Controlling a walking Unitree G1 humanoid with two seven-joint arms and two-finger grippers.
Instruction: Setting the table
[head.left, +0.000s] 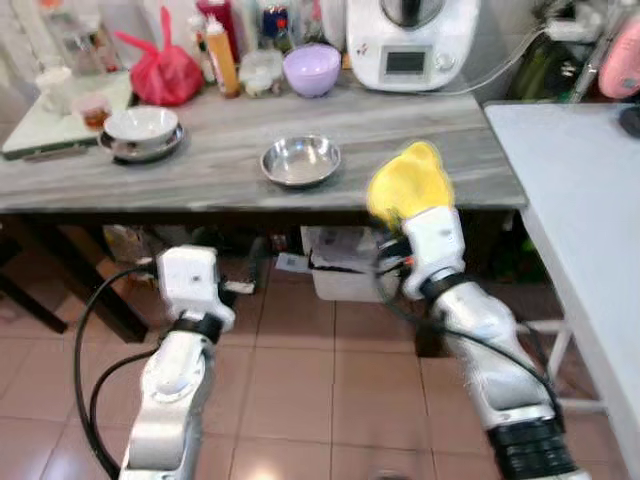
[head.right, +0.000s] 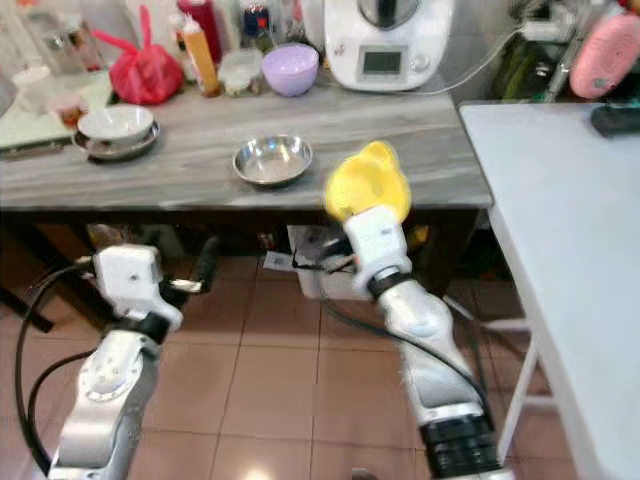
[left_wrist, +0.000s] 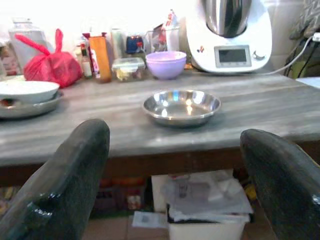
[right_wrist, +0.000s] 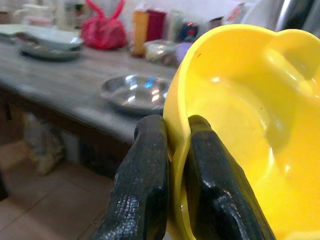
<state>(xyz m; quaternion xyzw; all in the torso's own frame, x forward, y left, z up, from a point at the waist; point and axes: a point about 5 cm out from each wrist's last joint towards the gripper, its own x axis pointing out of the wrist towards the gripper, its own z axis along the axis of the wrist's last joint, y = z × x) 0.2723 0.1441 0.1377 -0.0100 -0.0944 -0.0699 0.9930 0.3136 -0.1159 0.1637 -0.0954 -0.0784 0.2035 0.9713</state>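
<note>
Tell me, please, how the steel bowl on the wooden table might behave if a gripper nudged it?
The steel bowl looks thin and shallow, so probably light; it would likely slide on the table. Its shiny rounded rim may prove slippery to pinch.

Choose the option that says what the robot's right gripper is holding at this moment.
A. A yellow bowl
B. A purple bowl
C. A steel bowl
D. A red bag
A: the right gripper is shut on the rim of the yellow bowl, while the steel bowl sits on the wooden table.
</note>
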